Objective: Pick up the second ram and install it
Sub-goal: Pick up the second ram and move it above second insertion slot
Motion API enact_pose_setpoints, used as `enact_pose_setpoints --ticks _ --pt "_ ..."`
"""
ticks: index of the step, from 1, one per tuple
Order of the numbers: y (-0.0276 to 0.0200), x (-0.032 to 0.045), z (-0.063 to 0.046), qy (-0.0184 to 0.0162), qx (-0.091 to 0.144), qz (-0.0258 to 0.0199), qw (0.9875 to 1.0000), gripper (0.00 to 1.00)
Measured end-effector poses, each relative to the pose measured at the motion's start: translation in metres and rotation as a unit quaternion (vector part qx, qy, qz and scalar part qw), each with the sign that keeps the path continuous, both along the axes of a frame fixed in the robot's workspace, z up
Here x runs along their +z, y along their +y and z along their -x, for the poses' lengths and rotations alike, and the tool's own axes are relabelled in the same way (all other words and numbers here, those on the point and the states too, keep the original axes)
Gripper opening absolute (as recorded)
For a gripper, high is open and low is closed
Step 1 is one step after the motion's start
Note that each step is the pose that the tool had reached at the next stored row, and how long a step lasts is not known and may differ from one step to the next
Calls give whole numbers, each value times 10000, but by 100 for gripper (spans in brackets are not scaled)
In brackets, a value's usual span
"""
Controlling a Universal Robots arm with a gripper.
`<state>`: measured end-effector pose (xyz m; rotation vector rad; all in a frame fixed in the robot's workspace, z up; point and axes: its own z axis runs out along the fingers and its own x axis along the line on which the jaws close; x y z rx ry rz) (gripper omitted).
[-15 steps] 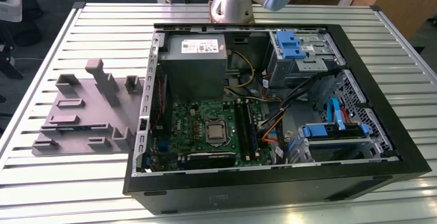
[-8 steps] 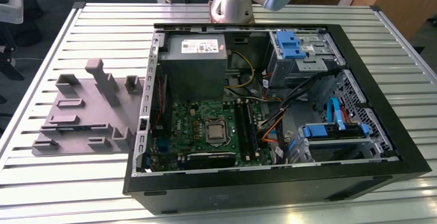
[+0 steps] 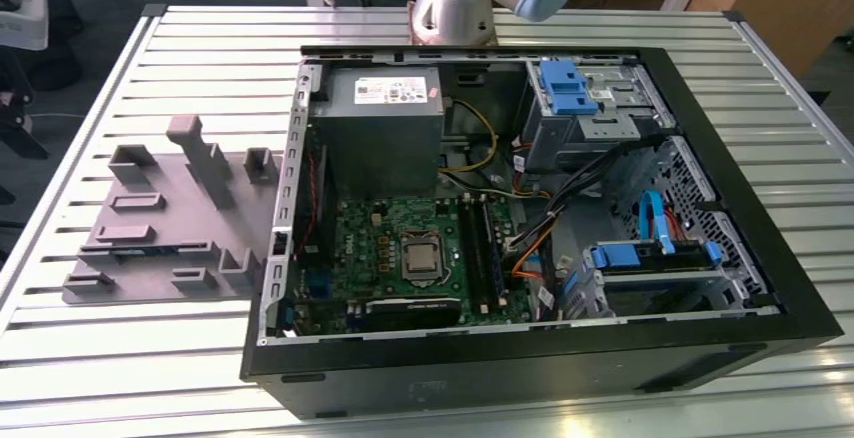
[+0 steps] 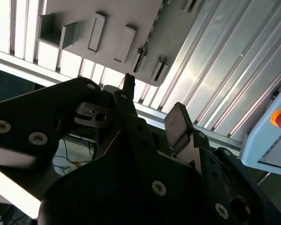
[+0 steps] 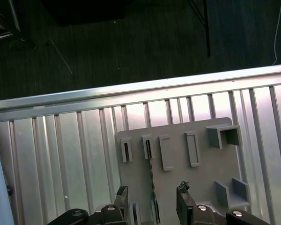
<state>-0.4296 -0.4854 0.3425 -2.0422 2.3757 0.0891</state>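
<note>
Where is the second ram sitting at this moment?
In the first wrist view, the second ram stands on edge in a slot of the grey holder on the slatted table, lined up between the fingertips of the open gripper, untouched.

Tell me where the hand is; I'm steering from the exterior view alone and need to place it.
Observer: In the first wrist view the hand hangs over the grey holder on the slatted table.
Operator: Is it holding the memory stick?
Observer: No. Its fingers are open, one on each side of the memory stick, which stands on edge in a holder slot.
</note>
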Motion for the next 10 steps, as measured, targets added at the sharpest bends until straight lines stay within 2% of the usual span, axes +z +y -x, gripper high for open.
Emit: enact_pose_setpoints --ticks 10 --pt "0 -42 0 2 0 1 10000 53"
